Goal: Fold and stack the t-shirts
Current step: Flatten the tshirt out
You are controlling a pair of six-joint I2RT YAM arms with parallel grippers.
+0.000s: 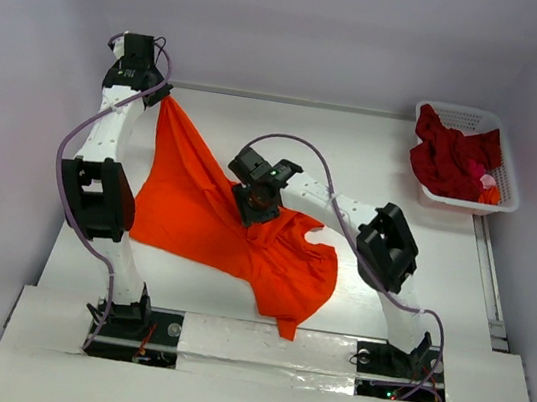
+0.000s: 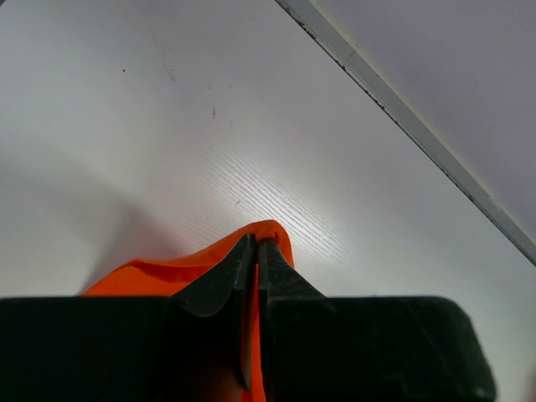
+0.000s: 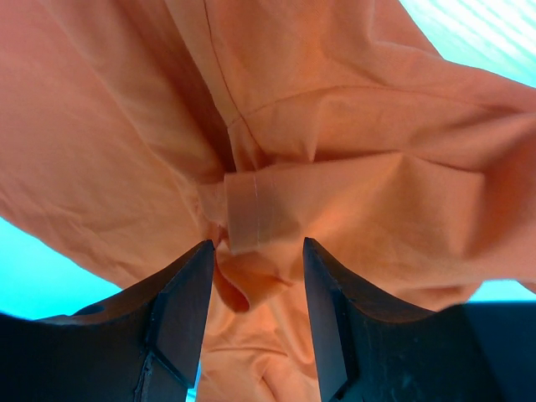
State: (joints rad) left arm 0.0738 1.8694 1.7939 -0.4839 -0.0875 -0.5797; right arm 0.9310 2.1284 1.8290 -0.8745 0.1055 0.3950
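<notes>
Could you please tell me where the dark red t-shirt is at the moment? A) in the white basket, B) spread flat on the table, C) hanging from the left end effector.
A: the dark red t-shirt lies bunched inside the white basket at the far right; the cloth at the arms is the orange t-shirt.

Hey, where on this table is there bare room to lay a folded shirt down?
Bare table runs from the orange shirt to the basket, and on down the near right side. Left and middle are crowded: the shirt spreads there, left pincer shut on its corner, right pincer open over it.
</notes>
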